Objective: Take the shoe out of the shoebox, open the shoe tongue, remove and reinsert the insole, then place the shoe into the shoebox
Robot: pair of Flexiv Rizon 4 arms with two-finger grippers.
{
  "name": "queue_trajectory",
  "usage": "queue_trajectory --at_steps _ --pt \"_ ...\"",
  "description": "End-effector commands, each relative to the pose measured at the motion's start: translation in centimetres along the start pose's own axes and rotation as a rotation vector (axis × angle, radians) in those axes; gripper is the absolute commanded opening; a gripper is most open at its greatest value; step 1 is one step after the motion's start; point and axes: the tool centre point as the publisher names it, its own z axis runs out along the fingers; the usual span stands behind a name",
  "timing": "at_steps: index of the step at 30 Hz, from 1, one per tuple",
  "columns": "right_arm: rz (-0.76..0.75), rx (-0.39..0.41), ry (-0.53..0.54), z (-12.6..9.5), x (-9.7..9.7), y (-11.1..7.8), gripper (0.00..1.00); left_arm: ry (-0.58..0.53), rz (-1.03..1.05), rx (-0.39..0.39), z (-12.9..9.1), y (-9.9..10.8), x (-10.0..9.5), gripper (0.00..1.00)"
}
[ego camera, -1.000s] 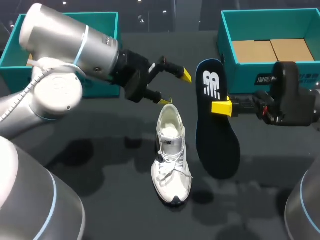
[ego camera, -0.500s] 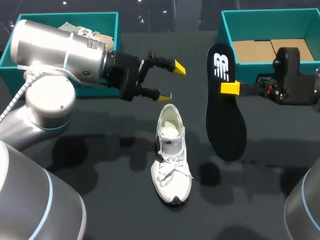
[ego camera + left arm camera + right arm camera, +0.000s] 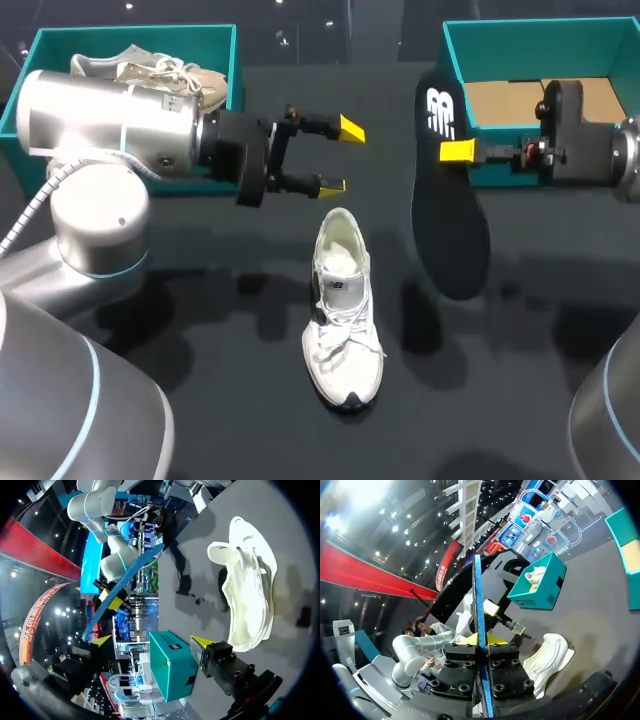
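A white shoe lies on the black table, toe toward the front, its opening empty. My right gripper is shut on the dark insole, which hangs in the air to the right of the shoe, heel end up. In the right wrist view the insole stands edge-on between the yellow tips, with the shoe below. My left gripper is open and empty just behind the shoe's heel. In the left wrist view the shoe lies ahead of the open left gripper.
A teal shoebox at the back left holds a second pale shoe. Another teal shoebox at the back right shows a bare cardboard floor; my right arm hovers in front of it.
My right arm has lowered the insole a little and carried it back and to the right, away from the shoe. My left gripper has drawn back a little and stays open.
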Motion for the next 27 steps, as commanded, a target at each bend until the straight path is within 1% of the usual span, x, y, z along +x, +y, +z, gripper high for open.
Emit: queue_trajectory --at_steps 1,10,11,12,13,14,15,16,18,19,27 --pt "0.004 0.027 0.023 1.2 -2.4 1.4 0.00 -0.056 0.021 0.016 -0.3 -0.2 0.0 1.00" --pt "0.004 0.027 0.023 1.2 -2.4 1.4 0.00 -0.054 0.022 0.016 -0.1 -0.1 0.1 1.00" --pt "0.057 0.034 0.034 1.4 -2.9 1.5 0.00 -0.053 0.023 0.015 0.1 -0.1 0.2 1.00" --pt "0.085 0.056 -0.001 1.6 -3.4 1.7 0.00 -0.056 0.026 0.015 0.2 -0.1 0.2 1.00" --pt "0.113 0.054 0.000 1.7 -3.7 2.1 0.00 -0.061 0.032 0.015 0.2 -0.1 0.2 1.00" --pt "0.152 0.070 -0.002 1.9 -4.0 2.4 0.00 -0.068 0.037 0.017 0.3 -0.1 0.1 1.00" --pt "0.170 0.076 -0.029 2.1 -4.4 2.8 0.00 -0.078 0.037 0.017 0.4 -0.1 0.1 1.00" --pt "0.213 0.056 -0.029 2.3 -4.8 3.1 0.00 -0.093 0.031 0.018 0.4 -0.1 0.0 1.00" --pt "0.267 0.042 -0.046 2.6 -5.8 3.4 0.00 -0.128 0.013 0.033 0.6 0.1 -0.3 1.00" --pt "0.270 0.039 -0.050 2.7 -6.1 3.5 0.00 -0.135 0.018 0.039 0.7 0.1 -0.5 1.00" --pt "0.270 0.039 -0.050 2.7 -6.1 3.5 0.00 -0.135 0.018 0.039 0.7 0.1 -0.5 1.00"
